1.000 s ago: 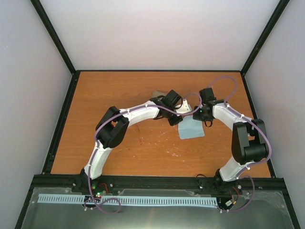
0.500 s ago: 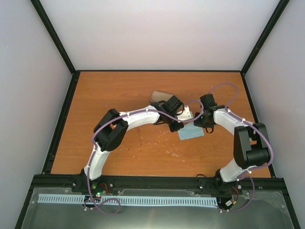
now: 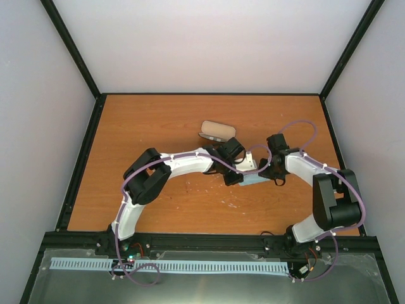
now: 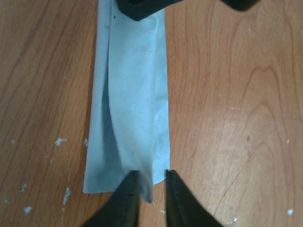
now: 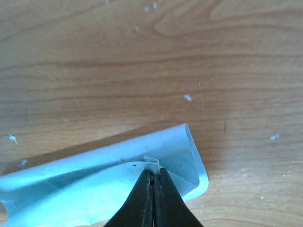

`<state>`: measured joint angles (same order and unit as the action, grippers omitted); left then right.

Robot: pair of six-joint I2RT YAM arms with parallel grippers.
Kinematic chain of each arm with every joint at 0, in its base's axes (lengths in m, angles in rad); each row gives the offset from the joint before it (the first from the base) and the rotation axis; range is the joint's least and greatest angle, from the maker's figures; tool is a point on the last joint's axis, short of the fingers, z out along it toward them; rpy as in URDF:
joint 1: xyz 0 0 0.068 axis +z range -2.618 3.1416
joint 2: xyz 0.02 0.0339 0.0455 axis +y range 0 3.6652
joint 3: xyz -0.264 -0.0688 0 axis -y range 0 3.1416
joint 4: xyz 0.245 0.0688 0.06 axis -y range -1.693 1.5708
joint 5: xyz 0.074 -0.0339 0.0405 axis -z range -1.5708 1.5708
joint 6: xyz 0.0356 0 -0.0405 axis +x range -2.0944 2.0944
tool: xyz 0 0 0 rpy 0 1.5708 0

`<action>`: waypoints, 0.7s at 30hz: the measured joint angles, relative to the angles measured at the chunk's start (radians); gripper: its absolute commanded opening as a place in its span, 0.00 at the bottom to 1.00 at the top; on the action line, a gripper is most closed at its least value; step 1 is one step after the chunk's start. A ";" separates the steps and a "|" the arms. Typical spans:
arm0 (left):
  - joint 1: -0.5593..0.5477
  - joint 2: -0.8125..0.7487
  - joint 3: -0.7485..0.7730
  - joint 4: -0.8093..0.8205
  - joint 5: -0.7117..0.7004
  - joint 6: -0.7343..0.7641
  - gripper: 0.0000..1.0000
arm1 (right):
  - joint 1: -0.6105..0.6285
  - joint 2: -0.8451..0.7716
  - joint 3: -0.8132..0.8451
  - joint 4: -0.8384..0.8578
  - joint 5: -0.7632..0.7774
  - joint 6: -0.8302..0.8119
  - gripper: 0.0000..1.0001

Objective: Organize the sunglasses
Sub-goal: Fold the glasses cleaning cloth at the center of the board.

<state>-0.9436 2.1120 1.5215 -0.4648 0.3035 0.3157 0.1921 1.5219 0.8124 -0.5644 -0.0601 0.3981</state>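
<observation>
The folded cloth [image 4: 137, 94], pinched at one end by the right gripper [image 5: 153, 174] toward the counter's [image 3: 145, 120] right edge, could be tugged free if pulled unevenly.

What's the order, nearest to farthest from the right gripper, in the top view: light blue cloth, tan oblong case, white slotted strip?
1. light blue cloth: pinched in the right gripper itself.
2. tan oblong case: farther back, to its left.
3. white slotted strip: near edge, below the arm bases.
</observation>
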 measured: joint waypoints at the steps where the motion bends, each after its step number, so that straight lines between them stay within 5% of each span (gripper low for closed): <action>1: 0.001 -0.001 -0.005 0.000 -0.001 -0.002 0.24 | 0.000 0.000 -0.008 0.000 -0.005 0.003 0.08; 5: -0.001 -0.002 -0.015 0.002 -0.003 -0.008 0.29 | 0.000 -0.006 -0.027 -0.003 -0.024 0.014 0.18; 21: 0.028 -0.076 -0.090 0.039 -0.030 -0.043 0.26 | 0.000 -0.107 0.008 -0.043 0.019 0.059 0.24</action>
<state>-0.9154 2.0361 1.4311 -0.4263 0.2737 0.2726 0.1921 1.4151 0.8207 -0.6079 -0.0406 0.4568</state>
